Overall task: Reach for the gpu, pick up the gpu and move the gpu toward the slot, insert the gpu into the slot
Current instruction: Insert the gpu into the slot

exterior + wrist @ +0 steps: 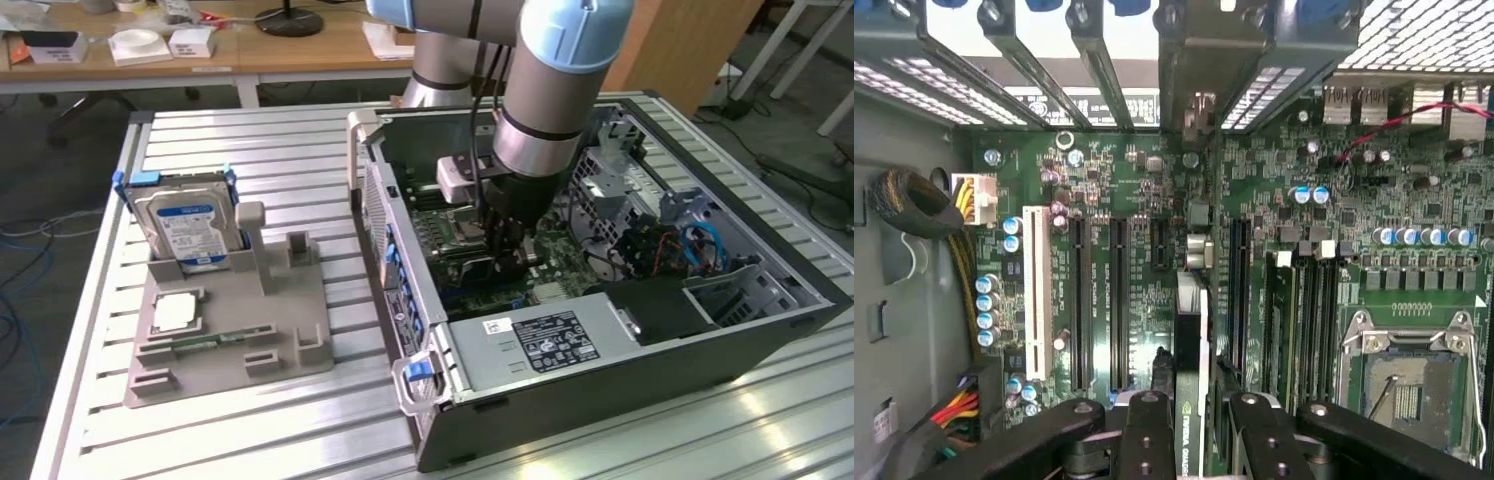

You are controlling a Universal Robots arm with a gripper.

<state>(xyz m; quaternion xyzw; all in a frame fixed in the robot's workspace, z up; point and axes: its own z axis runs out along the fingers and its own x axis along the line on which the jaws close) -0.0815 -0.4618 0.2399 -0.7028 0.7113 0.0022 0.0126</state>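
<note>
In the wrist view the gpu (pixel 1192 330) is seen edge-on as a thin dark card with a green-marked label, standing upright over the green motherboard (pixel 1144 180). My gripper (pixel 1196 445) is shut on it, one black finger (pixel 1145 430) on each side. The card lies in line with the long black slots (pixel 1119 300) and runs toward the rear brackets of the case. The slot directly beneath it is hidden, and I cannot tell whether the card is seated. In the exterior view my gripper (pixel 509 258) reaches straight down into the open computer case (pixel 601 390).
A silver blue-labelled hard drive (pixel 192 228) stands in a grey fixture (pixel 254 335) at the exterior view's left, with a small square silver chip (pixel 176 312) in front of it. Inside the case are the power supply (pixel 554 340), a cable bundle (pixel 909 200) and the processor socket (pixel 1409 390).
</note>
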